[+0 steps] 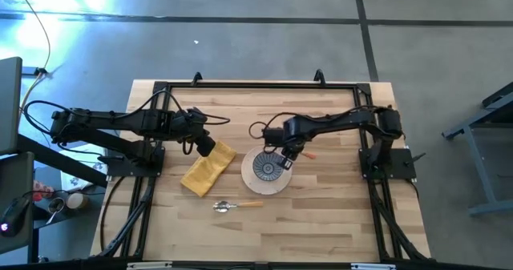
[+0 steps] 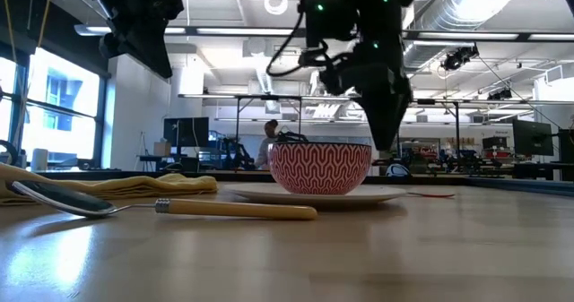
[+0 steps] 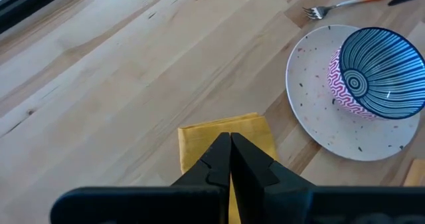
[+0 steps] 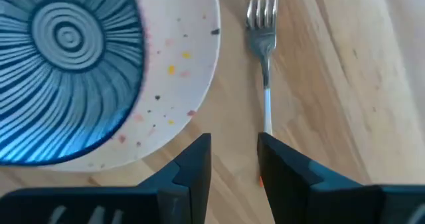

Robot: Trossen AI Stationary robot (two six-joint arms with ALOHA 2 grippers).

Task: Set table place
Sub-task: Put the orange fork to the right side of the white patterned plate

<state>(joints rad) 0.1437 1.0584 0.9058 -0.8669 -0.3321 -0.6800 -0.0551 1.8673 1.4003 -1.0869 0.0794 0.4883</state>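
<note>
A cream speckled plate (image 1: 250,182) lies at the table's middle. On it stands a small bowl (image 3: 372,71), blue-striped inside and red-patterned outside. The folded mustard napkin (image 1: 207,172) lies left of the plate. The yellow-handled spoon (image 1: 236,205) lies near of it. The orange-handled fork (image 4: 264,64) lies right of the plate. My left gripper (image 3: 230,147) is shut and empty, raised above the napkin's far end. My right gripper (image 4: 234,161) is open and points down just above the fork's neck. The fork's shaft runs under one finger (image 4: 282,167).
The wooden table (image 1: 337,214) has a black rail frame around its edges. Bare wood lies near the front edge and right of the plate. In the low view, a person (image 2: 267,141) shows far back in the room.
</note>
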